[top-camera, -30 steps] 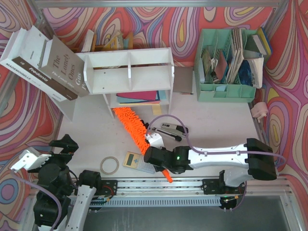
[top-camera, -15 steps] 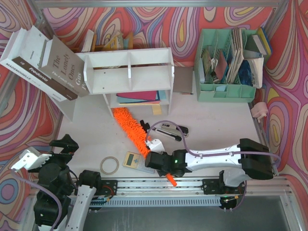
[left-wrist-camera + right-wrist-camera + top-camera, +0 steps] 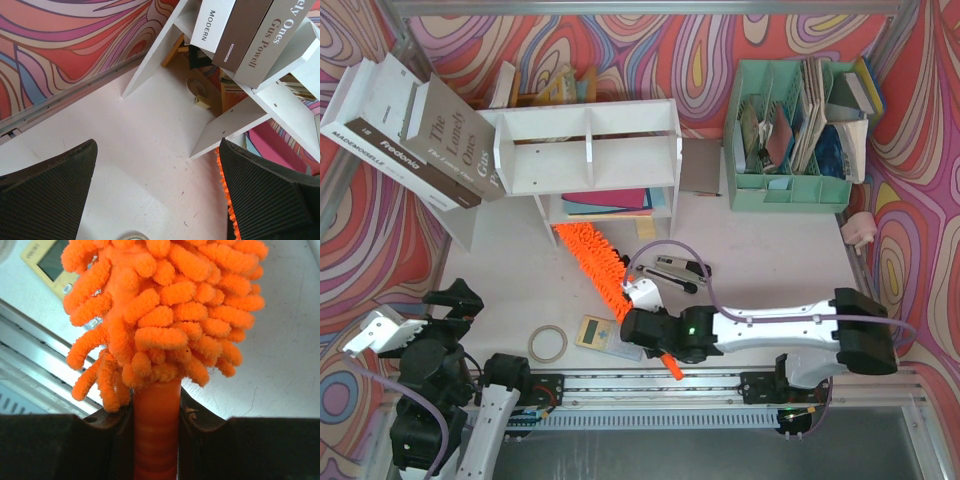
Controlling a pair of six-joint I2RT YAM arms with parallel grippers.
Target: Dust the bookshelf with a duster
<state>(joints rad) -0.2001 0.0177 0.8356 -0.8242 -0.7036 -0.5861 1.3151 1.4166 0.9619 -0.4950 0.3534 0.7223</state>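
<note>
The white bookshelf [image 3: 590, 118] stands at the back centre, and its boards [image 3: 240, 120] fill the upper right of the left wrist view. The orange fluffy duster [image 3: 595, 265] lies slanted on the table, its tip at the foot of the shelf's lower tier. My right gripper [image 3: 645, 322] is shut on the duster's handle. In the right wrist view the gripper [image 3: 156, 435] clamps the handle just below the fluffy head [image 3: 165, 315]. My left gripper [image 3: 445, 305] rests at the near left corner, open [image 3: 157, 145] with nothing between its fingers. Orange fringe [image 3: 222, 185] shows beside its right finger.
Large books [image 3: 410, 130] lean against the shelf's left side. Coloured papers [image 3: 610, 203] lie in the lower tier. A mint-green organizer [image 3: 790, 130] stands at the back right. A stapler [image 3: 675, 270], a tape roll [image 3: 548, 343] and a yellow device [image 3: 600, 332] lie near the duster.
My right arm dipped toward the near edge with the duster and came back. The duster head shifted slightly at the foot of the shelf. The left arm has not moved.
</note>
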